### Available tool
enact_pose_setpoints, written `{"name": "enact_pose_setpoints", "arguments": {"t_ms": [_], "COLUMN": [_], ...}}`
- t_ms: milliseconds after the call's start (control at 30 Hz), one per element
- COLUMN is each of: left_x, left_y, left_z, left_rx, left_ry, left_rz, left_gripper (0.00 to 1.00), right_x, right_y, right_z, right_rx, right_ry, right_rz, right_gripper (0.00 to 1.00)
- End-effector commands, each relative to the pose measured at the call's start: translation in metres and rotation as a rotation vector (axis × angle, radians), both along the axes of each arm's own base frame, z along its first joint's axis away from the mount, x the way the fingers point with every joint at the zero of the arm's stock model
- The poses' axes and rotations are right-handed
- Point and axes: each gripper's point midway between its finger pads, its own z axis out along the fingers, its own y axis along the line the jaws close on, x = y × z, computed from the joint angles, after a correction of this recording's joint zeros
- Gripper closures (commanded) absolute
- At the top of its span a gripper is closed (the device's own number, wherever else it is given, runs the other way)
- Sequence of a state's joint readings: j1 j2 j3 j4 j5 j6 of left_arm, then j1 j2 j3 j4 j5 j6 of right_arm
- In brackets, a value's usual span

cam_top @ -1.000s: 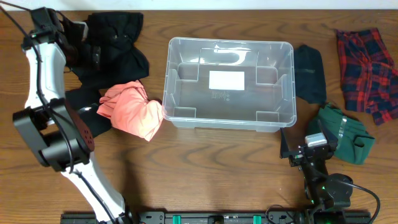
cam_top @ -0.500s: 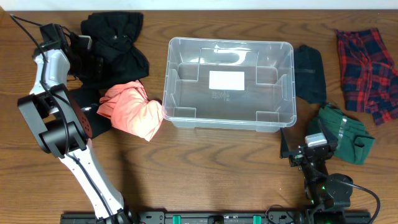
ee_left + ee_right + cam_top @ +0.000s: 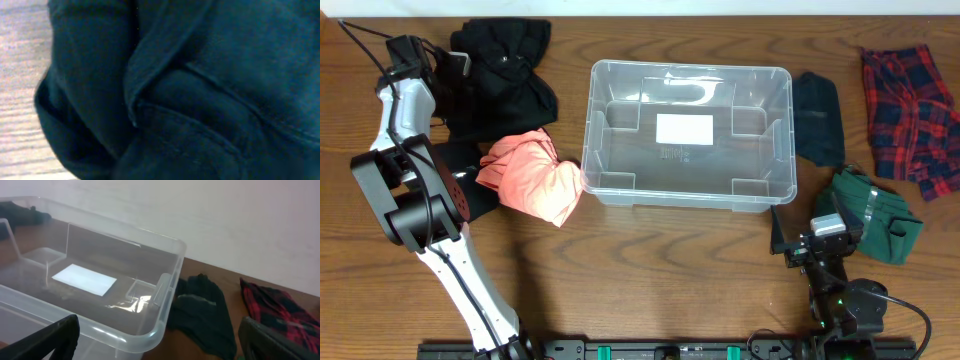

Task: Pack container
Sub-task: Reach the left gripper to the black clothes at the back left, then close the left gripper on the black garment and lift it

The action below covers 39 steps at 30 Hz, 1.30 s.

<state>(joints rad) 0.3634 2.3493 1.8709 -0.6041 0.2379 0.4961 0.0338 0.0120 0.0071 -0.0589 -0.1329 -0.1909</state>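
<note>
From overhead, the left gripper (image 3: 454, 63) is sitting at the left edge of a black garment (image 3: 510, 85) heaped at the table's far left corner. It is too small here to say whether its fingers are apart or together. The container (image 3: 592, 140) is standing well to the right of those fingers, with nothing in it but its white label (image 3: 684, 129). A salmon garment (image 3: 532, 176) is lying between them, touching the bin's left wall. The right gripper (image 3: 810, 242) is waiting just beyond the container's near right corner, with a green garment (image 3: 876, 212) beside it.

In the left wrist view, dark cloth (image 3: 200, 90) is filling nearly everything, with a strip of wooden table (image 3: 20, 75) showing to the left. No fingers are showing, so I cannot tell their state.

In the right wrist view, the right gripper (image 3: 157, 330) is holding its fingers (image 3: 50, 340) wide apart, gripping nothing. The container (image 3: 150, 340) is looming directly ahead of them, and a dark garment (image 3: 205, 310) and a plaid shirt (image 3: 275, 307) are lying ahead to the right.

The risk, I judge, is with the left pick. The cloth is bunched in thick folds, so the fingers may be catching only one layer, which would leave the rest trailing over the salmon garment or snagging on the rim.
</note>
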Motion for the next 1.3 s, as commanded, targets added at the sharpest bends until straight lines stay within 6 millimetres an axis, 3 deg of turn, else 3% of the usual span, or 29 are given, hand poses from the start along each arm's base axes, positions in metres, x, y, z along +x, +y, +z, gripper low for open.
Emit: {"name": "enact_pose_setpoints", "arguments": {"t_ms": [0,400,867,1100,1267], "left_x": [-0.002,0.008,0.007,-0.014,-0.056], "left_y": [0.011,0.014,-0.011,-0.057,-0.12], "left_z": [-0.007,0.084,0.209,0.276,0.327], "left_rx": [0.037,0.088,0.036,-0.049,-0.099], "left_ry": [0.017,-0.144,-0.401,-0.488,-0.516], "left_rz": [0.014,0.024,0.056,0.08,0.01], "left_gripper": [0.94,0.94,0.94,0.94,0.94], "right_x": [0.0,0.0,0.0,0.0,0.0], "right_y": [0.001,0.001,0.001,0.001,0.001], "right_z": [0.0,0.0,0.0,0.0,0.0], "right_rx": [0.01,0.01,0.01,0.01,0.01], "right_ry": [0.002,0.002,0.002,0.002,0.002], "right_rz": [0.001,0.001,0.001,0.001,0.001], "right_gripper": [0.01,0.01,0.01,0.01,0.01]}}
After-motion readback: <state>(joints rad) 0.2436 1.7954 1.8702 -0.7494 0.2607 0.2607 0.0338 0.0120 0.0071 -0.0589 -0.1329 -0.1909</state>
